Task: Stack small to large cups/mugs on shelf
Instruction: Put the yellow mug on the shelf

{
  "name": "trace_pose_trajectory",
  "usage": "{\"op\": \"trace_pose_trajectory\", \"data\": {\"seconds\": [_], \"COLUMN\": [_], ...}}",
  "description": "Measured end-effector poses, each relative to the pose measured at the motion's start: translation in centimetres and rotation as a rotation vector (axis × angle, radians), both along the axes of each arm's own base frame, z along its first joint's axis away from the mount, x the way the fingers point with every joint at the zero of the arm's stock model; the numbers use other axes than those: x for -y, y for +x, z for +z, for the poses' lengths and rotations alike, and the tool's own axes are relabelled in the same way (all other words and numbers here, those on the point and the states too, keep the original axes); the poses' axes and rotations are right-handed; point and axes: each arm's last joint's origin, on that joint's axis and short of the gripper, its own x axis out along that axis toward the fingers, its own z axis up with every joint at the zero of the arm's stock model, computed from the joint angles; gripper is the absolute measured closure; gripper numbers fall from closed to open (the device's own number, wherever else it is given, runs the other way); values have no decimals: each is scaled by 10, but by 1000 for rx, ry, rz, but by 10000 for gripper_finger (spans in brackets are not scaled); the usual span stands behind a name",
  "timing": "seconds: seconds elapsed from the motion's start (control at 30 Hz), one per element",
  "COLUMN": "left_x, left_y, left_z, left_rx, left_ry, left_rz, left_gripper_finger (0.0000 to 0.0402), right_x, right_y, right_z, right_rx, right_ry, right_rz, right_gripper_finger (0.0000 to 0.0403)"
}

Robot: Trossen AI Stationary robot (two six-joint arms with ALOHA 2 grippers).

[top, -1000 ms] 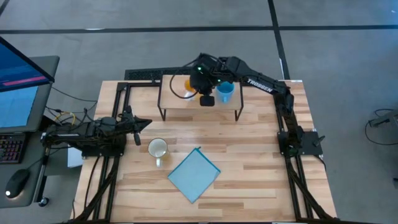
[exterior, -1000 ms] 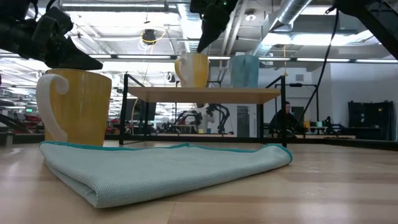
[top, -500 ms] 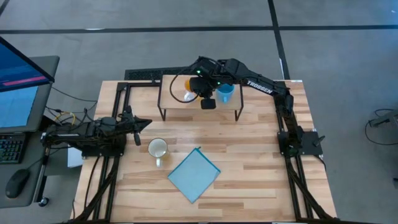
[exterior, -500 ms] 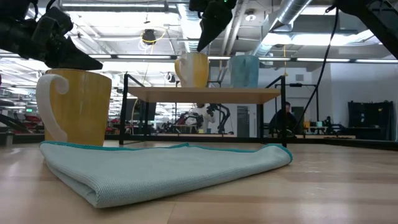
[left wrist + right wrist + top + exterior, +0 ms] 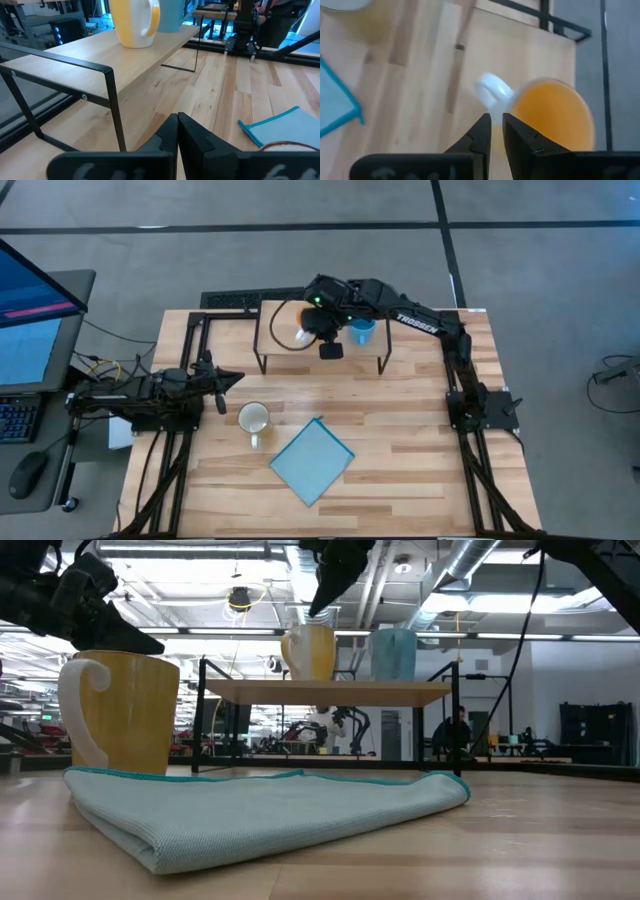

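The shelf [image 5: 282, 346] stands at the table's far middle. The orange mug with a white handle [image 5: 552, 116] and the light blue mug [image 5: 362, 330] stand upright on it side by side, also in the low view [image 5: 310, 652] [image 5: 392, 654]. The yellow mug [image 5: 254, 418] stands on the table at the near left of the shelf. My right gripper [image 5: 496, 120] hovers above the orange mug's handle [image 5: 492, 92], fingers pointing down, with only a narrow slit between them, touching nothing. My left gripper [image 5: 232, 377] is shut and empty at the table's left, near the yellow mug.
A flat light-blue cloth [image 5: 312, 460] lies on the table near the front middle, in front of the yellow mug in the low view [image 5: 260, 810]. The black frame rails run along both table sides. A monitor and keyboard stand off the table's left.
My right gripper has drifted a little toward the table's front above the shelf, still over the orange mug. The mugs have stayed where they were.
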Motion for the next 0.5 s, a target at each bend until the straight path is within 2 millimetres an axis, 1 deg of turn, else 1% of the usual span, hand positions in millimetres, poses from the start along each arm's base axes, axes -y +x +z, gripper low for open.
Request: {"op": "trace_pose_trajectory", "data": {"seconds": [0.23,0.37,0.43,0.5], "left_x": [0,0,0,0], "left_y": [0,0,0,0], "left_z": [0,0,0,0], "left_rx": [0,0,1,0], "left_ry": [0,0,0,0], "left_rz": [0,0,0,0], "left_gripper_finger": [401,401,401,401], "right_x": [-18,-27,-29,-28], "right_y": [7,14,16,22], "right_z": [2,5,7,7], "right_rx": [28,90,129,169], "right_ry": [-19,-13,16,21], "right_rz": [61,88,95,83], "right_gripper_finger": [333,336,345,364]}}
